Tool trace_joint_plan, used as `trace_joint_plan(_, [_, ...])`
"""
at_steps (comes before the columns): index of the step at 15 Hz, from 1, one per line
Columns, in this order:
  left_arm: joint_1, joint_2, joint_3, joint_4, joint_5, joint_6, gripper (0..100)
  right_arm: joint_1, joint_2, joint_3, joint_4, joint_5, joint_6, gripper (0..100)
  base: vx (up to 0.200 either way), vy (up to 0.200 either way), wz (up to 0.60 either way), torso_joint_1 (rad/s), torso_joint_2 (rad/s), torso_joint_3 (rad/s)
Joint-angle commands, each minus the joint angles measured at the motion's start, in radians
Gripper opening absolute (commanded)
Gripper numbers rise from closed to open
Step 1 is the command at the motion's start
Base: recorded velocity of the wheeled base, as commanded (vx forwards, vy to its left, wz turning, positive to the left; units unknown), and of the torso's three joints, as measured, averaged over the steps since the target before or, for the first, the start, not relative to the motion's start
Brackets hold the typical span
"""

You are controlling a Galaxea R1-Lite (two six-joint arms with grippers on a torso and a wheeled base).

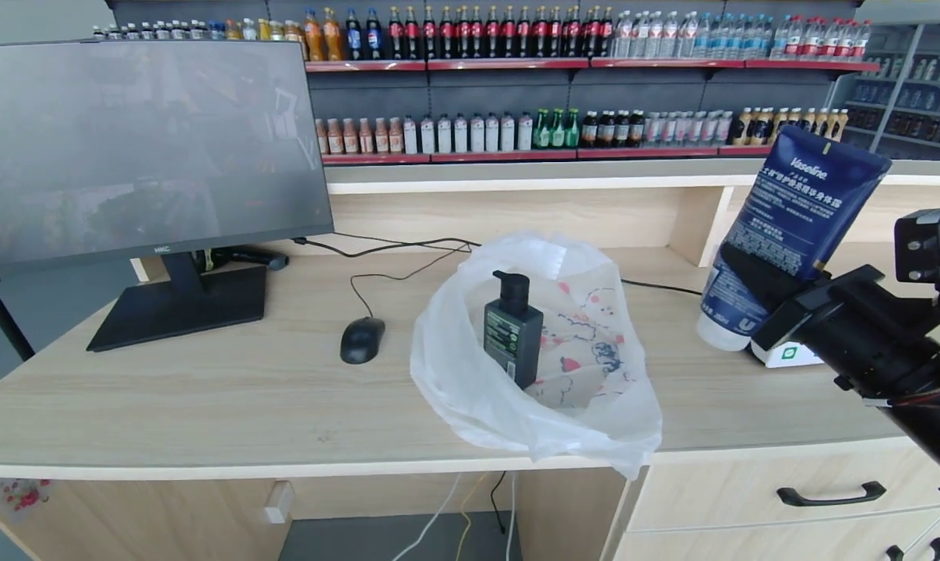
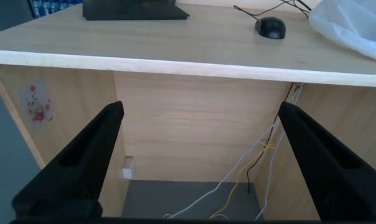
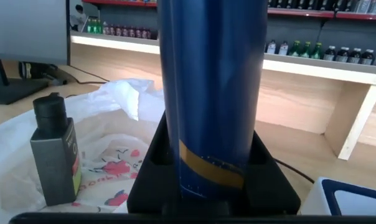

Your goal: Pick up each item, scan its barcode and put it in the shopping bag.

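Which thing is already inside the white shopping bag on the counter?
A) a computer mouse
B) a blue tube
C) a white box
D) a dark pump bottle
D: the dark pump bottle stands inside the shopping bag, while the blue tube is gripped in the right claw, outside the bag.

Blue tube [image 1: 789, 226] tilted aloft; dark bottle [image 1: 512, 331] upright in shopping bag [image 1: 450, 374].
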Motion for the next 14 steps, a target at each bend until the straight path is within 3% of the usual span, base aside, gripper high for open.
trace_joint_plan(1, [0.000,0.000,0.000,0.000,0.000,0.000,100,0.001,0.002,0.009,0.003,0.001,-0.008,0,0.000,0.000,0.60,0.007,0.00,-0.002])
trace_joint_plan(3, [0.000,0.000,0.000,0.000,0.000,-0.002,100,0.001,0.002,0.010,0.003,0.001,-0.010,0,0.000,0.000,0.60,0.002,0.00,0.000])
trace_joint_plan(14, [0.000,0.000,0.000,0.000,0.000,-0.003,100,-0.003,0.156,-0.114,0.003,0.003,0.032,0,0.000,0.000,0.00,0.000,0.00,0.000])
